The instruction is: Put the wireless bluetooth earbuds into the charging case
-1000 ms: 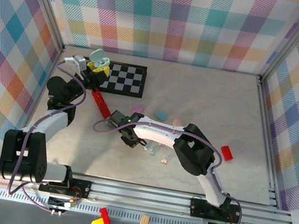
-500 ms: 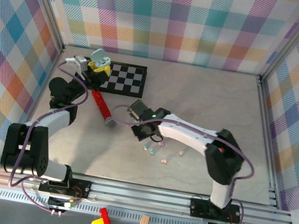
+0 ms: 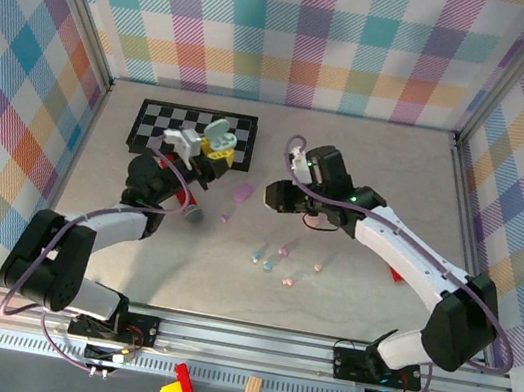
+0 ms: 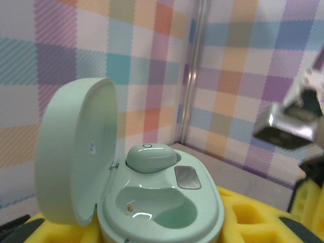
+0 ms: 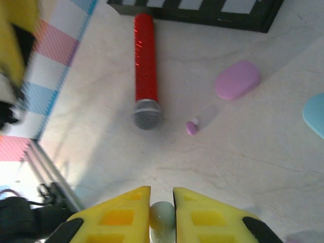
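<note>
Left gripper (image 3: 213, 145), upper left of centre, is clamping the open mint charging case (image 4: 167, 215); right gripper (image 5: 162, 200), near the centre, is pinching a mint earbud (image 5: 162, 227).

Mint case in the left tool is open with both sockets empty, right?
No. The mint case in the left tool is open, but only one socket is empty; an earbud sits in the other. The left wrist view shows it.

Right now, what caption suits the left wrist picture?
Open mint charging case held in yellow fingers, one earbud seated, one socket empty.
</note>
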